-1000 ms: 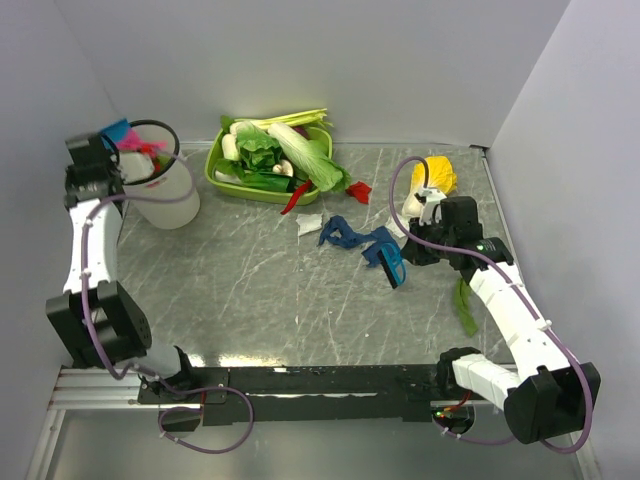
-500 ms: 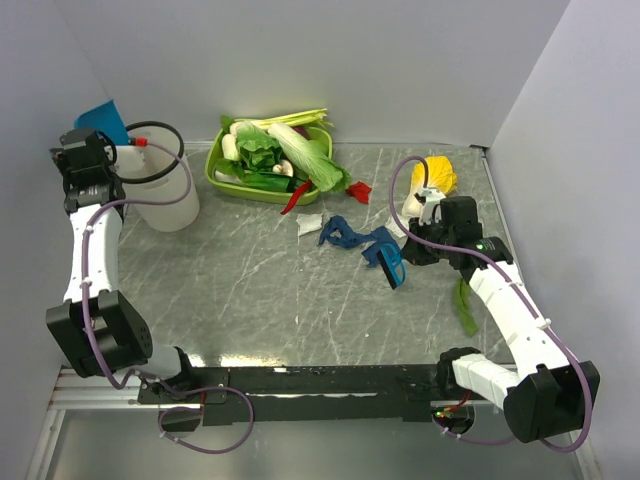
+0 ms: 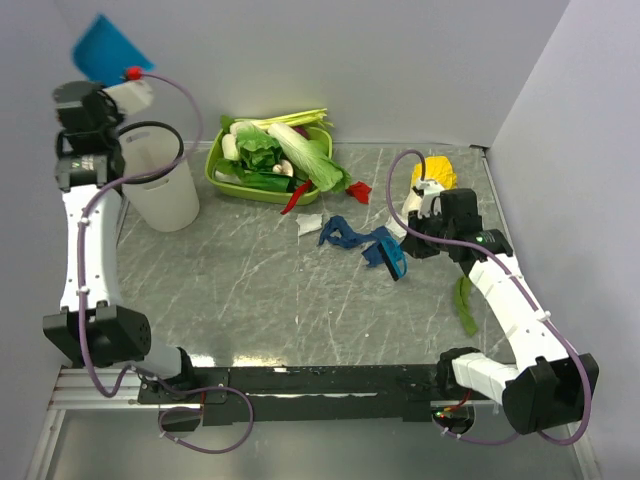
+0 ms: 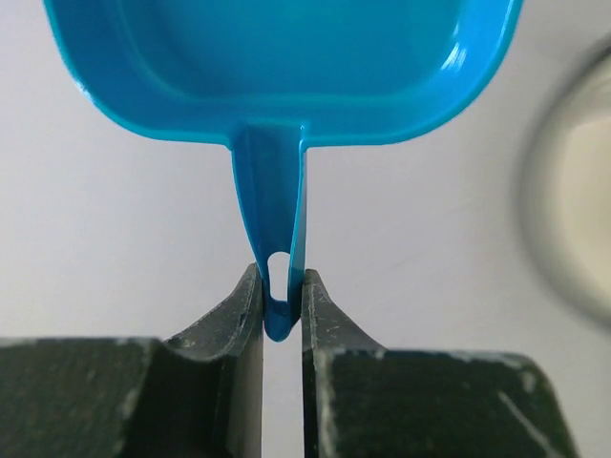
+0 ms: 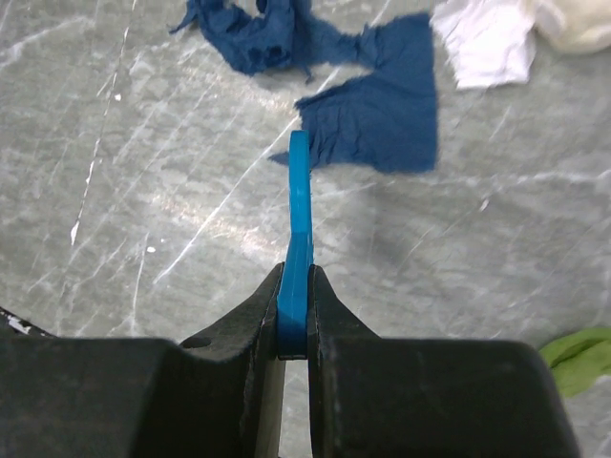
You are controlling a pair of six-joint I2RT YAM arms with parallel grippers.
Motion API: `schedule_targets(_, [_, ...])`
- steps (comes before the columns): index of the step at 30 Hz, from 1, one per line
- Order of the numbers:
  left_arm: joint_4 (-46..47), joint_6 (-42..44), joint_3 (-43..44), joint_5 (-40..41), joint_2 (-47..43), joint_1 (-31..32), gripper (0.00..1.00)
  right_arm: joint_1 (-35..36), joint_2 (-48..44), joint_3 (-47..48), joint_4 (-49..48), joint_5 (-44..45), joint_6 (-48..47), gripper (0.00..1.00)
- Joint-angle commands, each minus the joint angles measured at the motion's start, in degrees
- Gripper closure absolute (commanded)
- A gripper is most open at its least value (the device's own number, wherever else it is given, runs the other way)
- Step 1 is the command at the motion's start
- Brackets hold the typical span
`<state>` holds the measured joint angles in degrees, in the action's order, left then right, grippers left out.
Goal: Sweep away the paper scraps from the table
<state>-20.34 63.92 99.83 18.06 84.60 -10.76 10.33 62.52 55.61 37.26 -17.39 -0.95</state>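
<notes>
My left gripper (image 3: 113,80) is shut on the handle of the light-blue dustpan (image 3: 106,44) and holds it high above the white bucket (image 3: 165,196) at the back left. In the left wrist view the dustpan (image 4: 286,67) shows no scraps, and the gripper (image 4: 283,288) pinches its handle. My right gripper (image 3: 410,250) is shut on a blue sweeping tool (image 3: 393,264), held above the table (image 3: 250,290), just right of the dark blue paper scraps (image 3: 345,235). A white scrap (image 3: 308,223) and red scraps (image 3: 358,190) lie further back. The right wrist view shows the gripper (image 5: 297,283), the tool (image 5: 300,200), dark blue scraps (image 5: 377,110) and a white scrap (image 5: 487,48).
A lime-green tray (image 3: 214,165) of leafy vegetables stands at the back middle. A yellow object (image 3: 437,175) lies at the back right, behind my right arm. A green leaf (image 3: 465,305) lies on the table beside the right arm. White walls close in the left, back and right.
My left arm has lifted the dustpan from over the bucket, where it held pink scraps, to high above it. The right gripper has barely moved.
</notes>
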Motion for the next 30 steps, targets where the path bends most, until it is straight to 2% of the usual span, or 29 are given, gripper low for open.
schedule_targets(1, [-9.88,-8.02,-6.56,-9.0,-5.66,9.41,0.99,-0.4,2.5,6.08,-2.89,1.21,-4.57,1.0])
schedule_targets(7, [-20.33,-15.83,-17.82,-11.56,-10.85,23.57,0.99,-0.4,9.09,12.67,-3.68,1.13,-10.72,1.0])
schedule_targets(11, [-27.8,-23.03,-22.39,-17.52,-10.94,27.37,0.99,-0.31,13.67,18.19,-3.59,1.39,-13.2,1.0])
schedule_targets(14, [-30.81,-23.23,-28.53,-21.75,-11.38,30.53,0.99,0.04,16.84,21.54,-3.77,2.7,-16.35,1.0])
schedule_targets(19, [-27.13,-25.94,-40.23,-26.32,-9.55,34.05,0.99,1.88,20.26,24.01,-6.14,6.74,-28.73,1.0])
schedule_targets(22, [-22.65,-31.39,-44.01,-27.29,-7.18,35.28,0.99,2.24,20.62,22.53,-10.52,9.2,-39.63,1.0])
schedule_targets(23, [-21.6,-34.36,-45.41,-27.38,-6.82,35.72,0.99,2.24,20.71,21.82,-14.8,9.56,-42.26,1.0])
schedule_targets(24, [-20.72,-36.13,-46.04,-27.21,-6.55,35.99,0.99,2.15,21.06,21.21,-16.5,9.56,-48.38,1.0])
schedule_targets(27, [-18.34,-41.06,-48.32,-27.21,-6.11,36.86,0.99,1.54,24.39,19.27,-22.9,8.08,-57.2,1.0])
schedule_targets(30, [-17.45,-42.04,-50.96,-25.45,-6.29,36.96,0.99,1.01,29.12,20.49,-24.77,5.18,-59.69,1.0])
